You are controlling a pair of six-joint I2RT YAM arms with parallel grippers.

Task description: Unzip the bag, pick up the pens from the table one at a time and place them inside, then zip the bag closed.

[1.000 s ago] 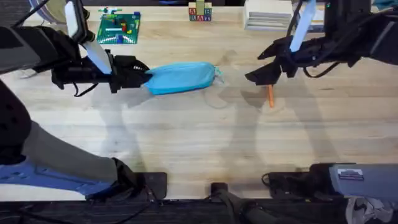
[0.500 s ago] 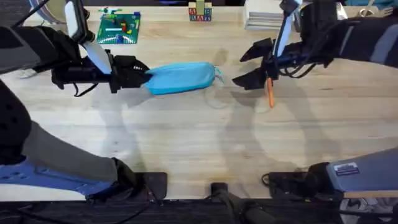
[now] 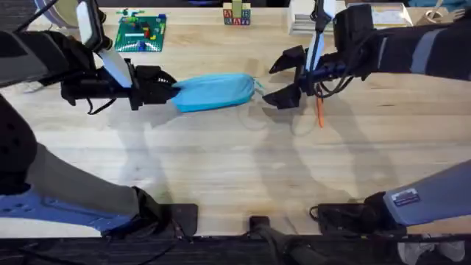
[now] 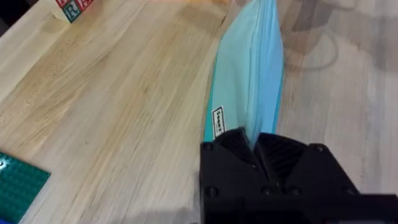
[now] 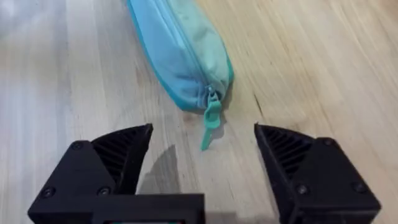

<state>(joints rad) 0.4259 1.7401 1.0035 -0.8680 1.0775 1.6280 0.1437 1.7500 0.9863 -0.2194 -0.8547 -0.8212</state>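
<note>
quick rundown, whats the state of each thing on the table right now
bag: zipped shut, one end pinched and held up by the left gripper
zipper pull: at the bag's closed end, lying loose on the table
right gripper: open, facing the pull, holding nothing
orange pen: lying on the table, untouched

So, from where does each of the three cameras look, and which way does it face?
Overhead: above the arm bases, facing down and forward; both arms flank the light blue pouch on the table.
Left wrist: along the pouch, left gripper fingers shut on its end.
Right wrist: at the pouch's zipper pull, right gripper fingers open.
All three views share the pouch.
</note>
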